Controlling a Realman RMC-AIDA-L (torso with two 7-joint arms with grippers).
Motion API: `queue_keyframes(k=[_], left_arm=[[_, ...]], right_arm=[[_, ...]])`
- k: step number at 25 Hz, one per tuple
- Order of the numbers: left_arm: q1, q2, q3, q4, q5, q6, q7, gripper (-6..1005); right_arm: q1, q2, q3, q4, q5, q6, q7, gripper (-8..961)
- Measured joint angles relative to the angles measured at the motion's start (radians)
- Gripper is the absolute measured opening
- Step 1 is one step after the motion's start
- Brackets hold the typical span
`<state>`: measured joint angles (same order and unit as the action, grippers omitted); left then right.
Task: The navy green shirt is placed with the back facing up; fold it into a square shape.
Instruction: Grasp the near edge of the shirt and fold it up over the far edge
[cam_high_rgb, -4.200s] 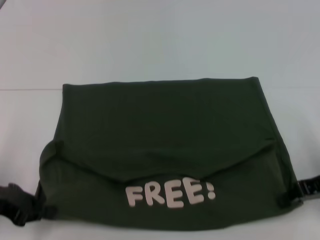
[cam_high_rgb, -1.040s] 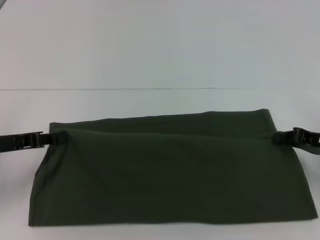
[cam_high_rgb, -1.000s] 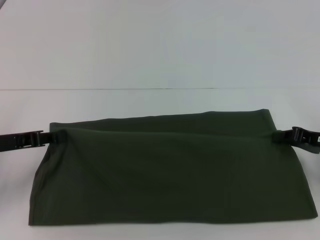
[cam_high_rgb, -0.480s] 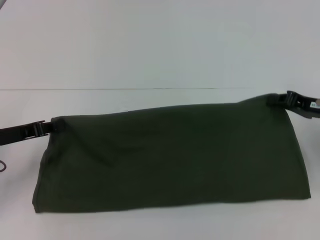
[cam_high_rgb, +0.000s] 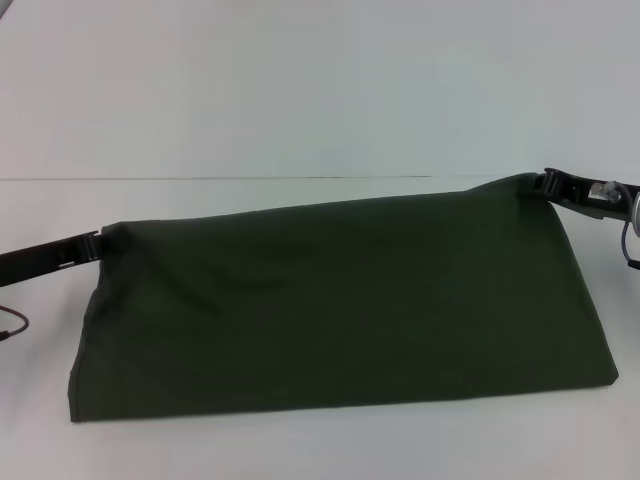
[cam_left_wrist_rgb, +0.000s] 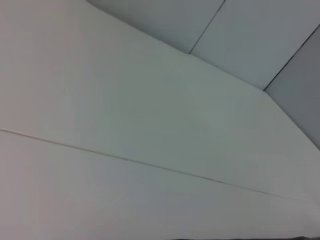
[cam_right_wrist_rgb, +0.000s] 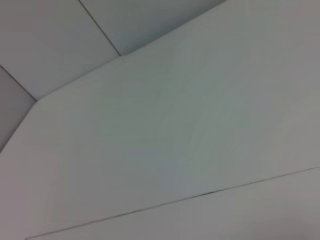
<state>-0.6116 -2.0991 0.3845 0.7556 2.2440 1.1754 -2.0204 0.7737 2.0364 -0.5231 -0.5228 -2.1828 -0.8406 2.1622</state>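
Shirt: dark olive, plain side showing, held up as a wide folded panel in front of the robot. Lower edge lies on or just above the table; contact cannot be told. No lettering is visible.

Left gripper: closed on the shirt's upper left corner, arm reaching in from the side. Right gripper: closed on the shirt's upper right corner, held higher than the left, so the top edge slopes up toward the right. The cloth is kept taut between the two pinch points; judged purpose is to keep the fold flat and wrinkle-free while the panel is carried or laid over for the next fold. The uneven height is judged a risk: the fold may land skewed unless the corners are levelled.

Task is judged part-way: a long rectangle is formed, not yet a square; a further fold across the shirt's width seems needed.

Surface: pale, matt table, a thin seam line running behind the shirt's top edge. A thin cable is seen beside the shirt's left edge.

Wrist views: only pale panels with seams are shown; neither the shirt nor any fingers are clearly shown.
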Motion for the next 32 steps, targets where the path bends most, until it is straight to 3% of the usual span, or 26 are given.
queue_keyframes(k=[13, 24, 32], left_arm=[[-0.019, -0.039, 0.066, 0.009, 0.000, -0.133, 0.009, 42], [-0.016, -0.042, 0.075, 0.008, -0.037, -0.155, 0.031, 43], [-0.017, -0.059, 0.087, 0.007, -0.051, -0.205, 0.064, 72]], right_arm=[[-0.010, 0.033, -0.009, 0.008, 0.000, 0.070, -0.021, 29], [-0.009, 0.037, -0.009, 0.008, 0.000, 0.091, -0.022, 39], [-0.011, 0.044, -0.009, 0.006, 0.067, 0.103, -0.082, 77]])
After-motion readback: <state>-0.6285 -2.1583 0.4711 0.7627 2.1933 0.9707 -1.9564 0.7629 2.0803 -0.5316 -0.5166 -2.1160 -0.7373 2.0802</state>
